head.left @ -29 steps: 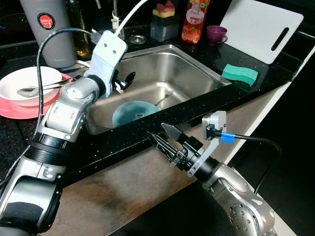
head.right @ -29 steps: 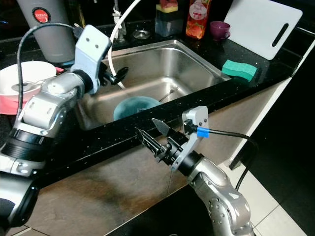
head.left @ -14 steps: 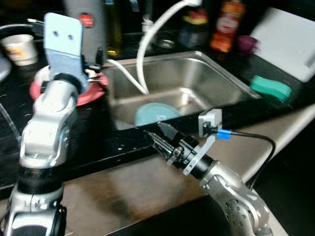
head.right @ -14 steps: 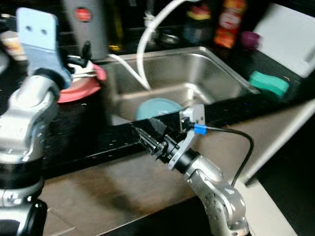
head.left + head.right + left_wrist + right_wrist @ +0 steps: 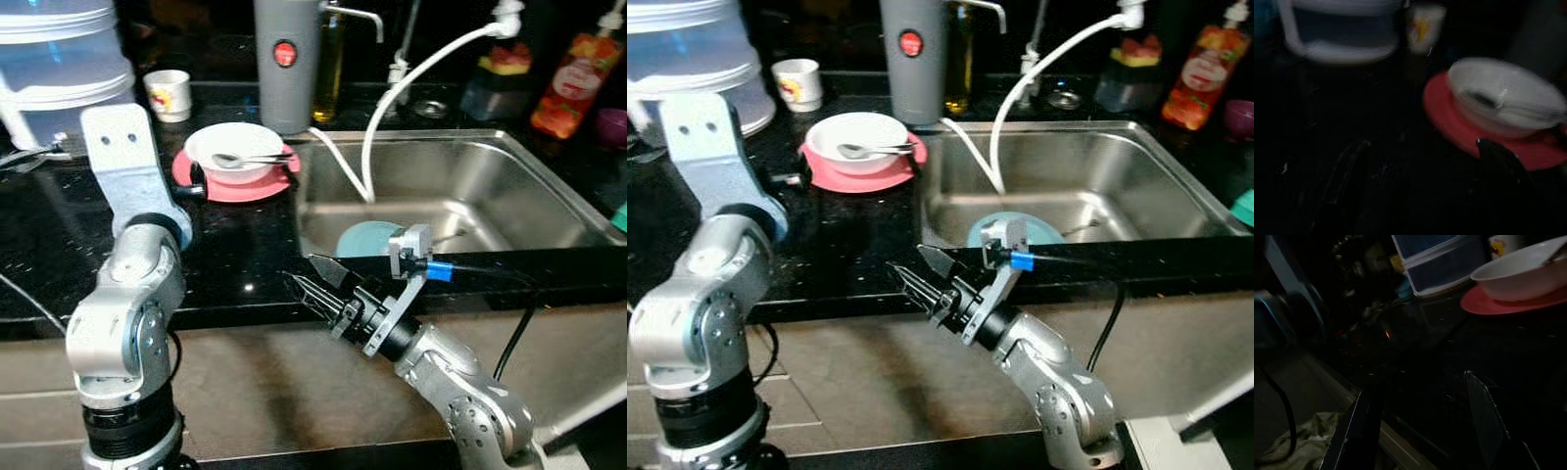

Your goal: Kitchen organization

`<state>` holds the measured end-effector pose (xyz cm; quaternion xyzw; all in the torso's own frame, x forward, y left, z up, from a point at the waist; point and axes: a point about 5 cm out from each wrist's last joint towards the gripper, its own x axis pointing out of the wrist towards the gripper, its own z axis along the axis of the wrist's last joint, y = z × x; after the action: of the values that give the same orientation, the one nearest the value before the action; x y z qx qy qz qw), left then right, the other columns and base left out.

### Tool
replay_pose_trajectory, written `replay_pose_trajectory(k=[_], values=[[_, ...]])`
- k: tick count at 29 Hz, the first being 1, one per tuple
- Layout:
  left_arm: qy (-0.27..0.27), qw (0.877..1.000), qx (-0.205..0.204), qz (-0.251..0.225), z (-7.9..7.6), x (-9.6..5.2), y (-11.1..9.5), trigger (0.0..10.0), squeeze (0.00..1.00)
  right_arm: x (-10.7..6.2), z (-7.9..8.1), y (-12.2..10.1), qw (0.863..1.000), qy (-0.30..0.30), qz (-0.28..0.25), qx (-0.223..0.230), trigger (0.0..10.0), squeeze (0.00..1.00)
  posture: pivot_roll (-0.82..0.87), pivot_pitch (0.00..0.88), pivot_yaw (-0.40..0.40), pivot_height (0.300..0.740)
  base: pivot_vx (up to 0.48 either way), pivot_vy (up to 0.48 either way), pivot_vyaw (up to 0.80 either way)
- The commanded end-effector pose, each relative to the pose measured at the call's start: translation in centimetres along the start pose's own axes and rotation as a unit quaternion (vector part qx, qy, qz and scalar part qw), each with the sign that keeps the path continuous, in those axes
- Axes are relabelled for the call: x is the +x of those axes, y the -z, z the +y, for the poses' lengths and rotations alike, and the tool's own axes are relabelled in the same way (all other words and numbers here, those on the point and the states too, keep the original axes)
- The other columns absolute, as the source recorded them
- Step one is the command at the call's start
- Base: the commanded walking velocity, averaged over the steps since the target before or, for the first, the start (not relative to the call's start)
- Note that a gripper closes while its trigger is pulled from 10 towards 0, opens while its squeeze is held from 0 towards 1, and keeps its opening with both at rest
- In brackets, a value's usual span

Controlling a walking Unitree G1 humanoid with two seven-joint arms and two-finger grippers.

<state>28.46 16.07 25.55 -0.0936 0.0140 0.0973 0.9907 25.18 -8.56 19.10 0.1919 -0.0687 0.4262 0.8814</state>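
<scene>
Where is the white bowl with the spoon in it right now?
The white bowl sits on a pink plate on the black counter, left of the sink and in front of the grey canister.

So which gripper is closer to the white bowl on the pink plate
Left. The left gripper sits over the counter right beside the white bowl and pink plate. The right gripper hangs open at the counter's front edge, further off.

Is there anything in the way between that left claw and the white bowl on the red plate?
Nothing visible blocks it. The left gripper sits over bare black counter right beside the red plate, and the white bowl with its spoon lies just past the fingers.
</scene>
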Motion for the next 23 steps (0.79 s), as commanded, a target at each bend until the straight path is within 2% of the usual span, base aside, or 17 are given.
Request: replay_pose_trajectory(k=[1, 6, 10, 14, 23], values=[[0.003, 0.999, -0.011, 0.042, 0.0, 0.1, 1.2, 10.0, 0.0, 0.2, 0.1, 0.4, 1.0, -0.007, 0.007, 0.009, 10.0, 0.0, 0.16, 0.0, -0.037, 0.74, 0.0, 0.0, 0.0], [-0.008, 0.996, -0.012, 0.086, 0.9, 1.1, 2.1, 10.0, 0.0, 0.2, 0.2, 0.4, 1.0, -0.007, 0.005, 0.006, 10.0, 0.0, 0.15, 0.0, -0.031, 0.74, 0.0, 0.0, 0.0], [-0.001, 0.995, -0.012, 0.098, 0.9, 1.4, 2.4, 10.0, 0.0, 0.2, 0.3, 0.4, 1.0, -0.006, 0.004, 0.006, 10.0, 0.0, 0.14, 0.0, -0.028, 0.74, 0.0, 0.0, 0.0], [0.016, 0.99, 0.008, 0.136, 1.0, 2.0, 3.4, 10.0, 0.0, 0.1, 0.4, 0.3, 1.0, -0.003, 0.004, 0.003, 10.0, 0.0, 0.13, 0.0, -0.023, 0.74, 0.0, 0.0, 0.0], [0.026, 0.986, 0.018, 0.163, 1.4, 2.5, 3.8, 10.0, 0.0, 0.0, 0.3, 0.4, 1.0, 0.001, 0.011, 0.003, 10.0, 0.0, 0.12, 0.0, -0.03, 0.74, 0.0, 0.0, 0.0]])
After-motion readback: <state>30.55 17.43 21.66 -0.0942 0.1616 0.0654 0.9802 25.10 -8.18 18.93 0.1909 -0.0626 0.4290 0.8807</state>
